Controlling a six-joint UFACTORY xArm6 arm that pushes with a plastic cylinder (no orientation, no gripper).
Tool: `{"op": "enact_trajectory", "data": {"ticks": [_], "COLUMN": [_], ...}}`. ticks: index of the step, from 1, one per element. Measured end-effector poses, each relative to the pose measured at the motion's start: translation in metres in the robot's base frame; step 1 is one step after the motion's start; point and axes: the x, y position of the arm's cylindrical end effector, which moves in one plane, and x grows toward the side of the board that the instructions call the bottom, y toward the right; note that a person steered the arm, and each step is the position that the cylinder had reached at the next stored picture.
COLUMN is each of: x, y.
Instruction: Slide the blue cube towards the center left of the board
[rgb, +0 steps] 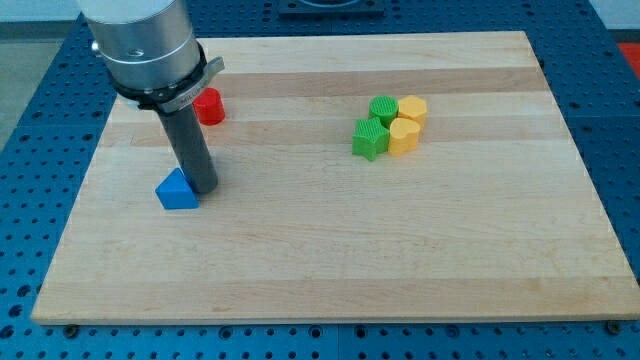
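Note:
A blue block, wedge-like in shape, lies on the wooden board at the view's left, a little below mid-height. My tip stands right against the blue block's right side, touching it or nearly so. The dark rod rises from there to the grey arm housing at the view's top left.
A red block sits near the view's top left, partly behind the arm housing. To the view's right of centre is a tight cluster: two green blocks and two yellow blocks.

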Motion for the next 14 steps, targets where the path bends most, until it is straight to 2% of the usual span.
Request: {"op": "enact_trajectory", "data": {"ticks": [1,2,3,5,7,8,9,10,13,14], "x": [0.015,0.048,0.058,0.034,0.007,0.01,0.036,0.032,-0.02,-0.019], "y": [0.011,0.012,-0.012,-0.047,-0.046,-0.046,-0.041,-0.037,-0.027,-0.017]}}
